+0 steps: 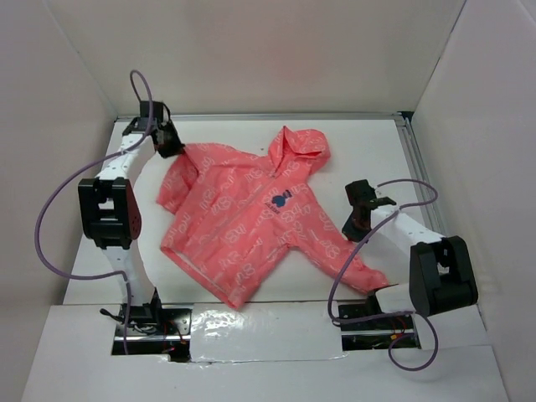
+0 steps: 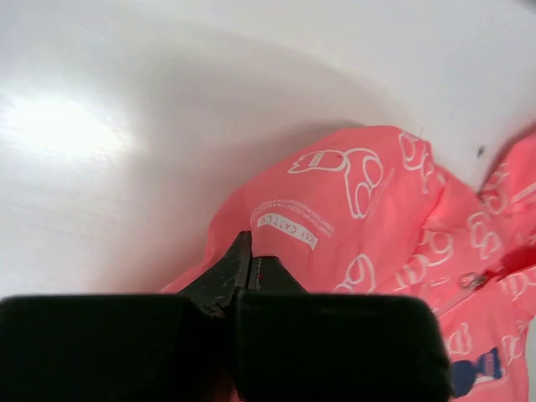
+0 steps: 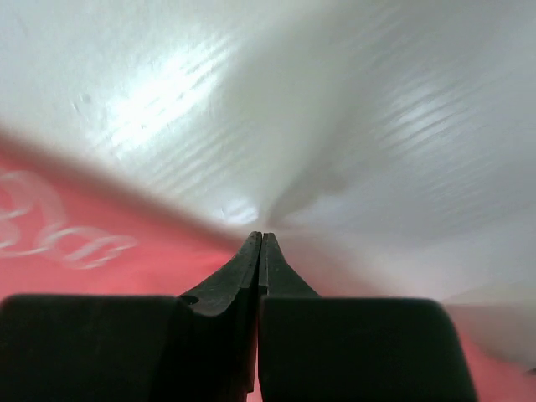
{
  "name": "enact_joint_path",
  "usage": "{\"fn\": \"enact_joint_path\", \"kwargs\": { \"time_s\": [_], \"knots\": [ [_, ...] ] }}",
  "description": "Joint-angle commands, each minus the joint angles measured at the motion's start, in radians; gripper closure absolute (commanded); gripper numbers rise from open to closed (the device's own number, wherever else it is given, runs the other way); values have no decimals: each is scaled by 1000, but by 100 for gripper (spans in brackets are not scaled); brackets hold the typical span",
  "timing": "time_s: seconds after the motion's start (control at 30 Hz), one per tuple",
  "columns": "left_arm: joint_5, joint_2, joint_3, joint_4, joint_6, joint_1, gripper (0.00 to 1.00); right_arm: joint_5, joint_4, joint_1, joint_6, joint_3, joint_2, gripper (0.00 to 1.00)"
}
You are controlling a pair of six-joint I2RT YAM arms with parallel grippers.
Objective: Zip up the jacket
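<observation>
Lying flat on the white table (image 1: 377, 142), the jacket (image 1: 243, 218) sat between the two arms, turned at a slant, its hood (image 1: 300, 146) pointing to the far side and its hem toward the near edge. A dark emblem (image 1: 280, 199) showed on the chest, and in the left wrist view a small metal zip pull (image 2: 473, 280) lay on the front seam near it. One sleeve was bent up toward the far left corner, and the other ran down toward the base of the right arm. The left gripper (image 1: 172, 142) was at the bend of the far-left sleeve; its fingertips (image 2: 249, 255) were pressed together on the pink cloth, with a thin sliver of pink between them. The right gripper (image 1: 356, 222) was low beside the other sleeve, on its outer side. Its jaws were fully closed, tip against tip, right at the line where the pink cloth met the bare table. That view was blurred, so I could not tell whether any cloth was caught between them.
</observation>
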Motion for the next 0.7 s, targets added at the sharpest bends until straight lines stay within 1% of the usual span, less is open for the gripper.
{"fn": "enact_joint_path", "kwargs": {
  "time_s": [0.0, 0.07, 0.1, 0.13, 0.17, 0.2, 0.23, 0.27, 0.3, 0.37, 0.4, 0.43, 0.5, 0.53, 0.57, 0.6, 0.63, 0.67],
  "knots": [
    [-137, 20, 157, 28, 83, 17, 100, 97, -38, -26, 13, 65, -5, 100],
    [-142, 67, 214, 14, 95, 28, 100, 114, -62, -41, 16, 69, 10, 100],
    [-107, 108, 277, -7, 110, 45, 90, 117, -61, -41, 5, 71, 9, 100],
    [-79, 131, 314, -26, 133, 50, 65, 113, -36, -38, -5, 66, -2, 100],
    [-62, 153, 350, -53, 140, 54, 31, 97, -21, -34, -21, 60, -16, 100],
    [-64, 190, 415, -116, 123, 54, 1, 59, -7, -22, -48, 57, -31, 100],
    [-67, 195, 436, -147, 114, 53, 1, 41, 2, -18, -59, 60, -67, 92],
    [-102, 198, 447, -161, 105, 53, 1, 21, 16, -17, -65, 63, -85, 79],
    [-117, 173, 431, -161, 98, 45, 1, -1, 22, -6, -80, 74, -126, 55],
    [-133, 112, 385, -155, 89, 41, 1, -7, 34, 5, -97, 89, -195, 28],
    [-121, 80, 359, -132, 89, 39, 1, -13, 39, 17, -97, 97, -218, 11],
    [-80, 51, 310, -118, 88, 37, 1, -16, 42, 18, -96, 106, -242, 1],
    [-36, -61, 251, -101, 69, 28, 1, -28, 51, 31, -94, 117, -325, 0],
    [-21, -101, 163, -56, 69, 19, 1, -38, 59, 34, -97, 117, -350, 0],
    [-9, -185, 118, -34, 66, 1, 1, -42, 64, 38, -97, 114, -406, 0],
    [2, -227, 74, -6, 54, -4, 1, -36, 70, 40, -85, 114, -436, 0],
    [31, -261, -15, 4, 36, -4, 1, -27, 65, 43, -70, 108, -456, 0],
    [48, -329, -54, 5, 19, -45, 1, -12, 58, 43, -58, 109, -497, 0]
  ]
}}
